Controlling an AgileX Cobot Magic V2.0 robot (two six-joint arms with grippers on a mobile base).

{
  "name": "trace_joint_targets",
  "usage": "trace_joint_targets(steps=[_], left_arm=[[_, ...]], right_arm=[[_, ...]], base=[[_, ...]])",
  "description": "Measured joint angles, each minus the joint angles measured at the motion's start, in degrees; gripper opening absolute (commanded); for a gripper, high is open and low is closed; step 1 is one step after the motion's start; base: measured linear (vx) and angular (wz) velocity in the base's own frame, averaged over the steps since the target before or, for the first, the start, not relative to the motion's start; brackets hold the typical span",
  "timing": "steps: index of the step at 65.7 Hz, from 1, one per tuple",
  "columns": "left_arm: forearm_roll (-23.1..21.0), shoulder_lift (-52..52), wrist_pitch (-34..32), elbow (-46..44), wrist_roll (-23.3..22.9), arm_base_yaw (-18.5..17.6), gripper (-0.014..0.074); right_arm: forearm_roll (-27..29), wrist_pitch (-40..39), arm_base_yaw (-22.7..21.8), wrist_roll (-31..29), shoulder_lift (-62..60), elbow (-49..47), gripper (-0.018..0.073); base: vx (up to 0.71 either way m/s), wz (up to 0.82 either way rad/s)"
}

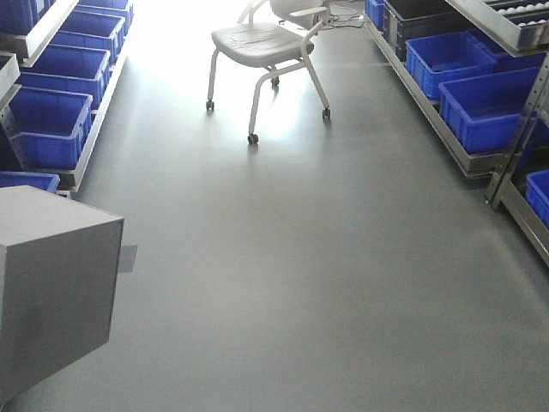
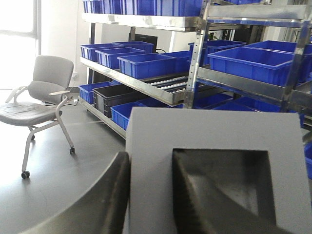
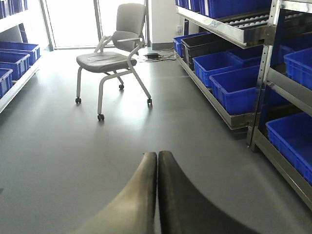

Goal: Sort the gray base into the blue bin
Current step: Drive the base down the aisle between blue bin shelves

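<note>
The gray base (image 1: 51, 292) is a plain matte gray block held in the air at the lower left of the front view. In the left wrist view it (image 2: 195, 131) fills the lower right, with its square recess facing the camera. My left gripper (image 2: 151, 161) is shut on the wall of the gray base, one finger outside and one inside the recess. My right gripper (image 3: 157, 156) is shut and empty above the bare floor. Several identical blue bins stand on racks at both sides, such as one on the right (image 1: 493, 103) and one on the left (image 1: 47, 124).
A gray wheeled chair (image 1: 262, 47) stands in the middle of the aisle ahead. Metal racks with blue bins line the left (image 1: 81, 159) and right (image 1: 446, 137) sides. A black bin (image 2: 114, 97) sits on the low shelf. Gray floor runs between the racks.
</note>
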Motion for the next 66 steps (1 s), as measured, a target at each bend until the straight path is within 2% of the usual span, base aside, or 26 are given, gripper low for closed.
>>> trace_joint_targets(steps=[47, 66], left_arm=[[0.0, 0.0, 0.0, 0.0, 0.0, 0.0, 0.0004], [0.0, 0.0, 0.0, 0.18, 0.0, 0.0, 0.0004]], right_arm=[[0.0, 0.0, 0.0, 0.0, 0.0, 0.0, -0.0005], [0.0, 0.0, 0.0, 0.0, 0.0, 0.0, -0.0005]], base=[[0.34, -0.01], [0.3, 0.23]])
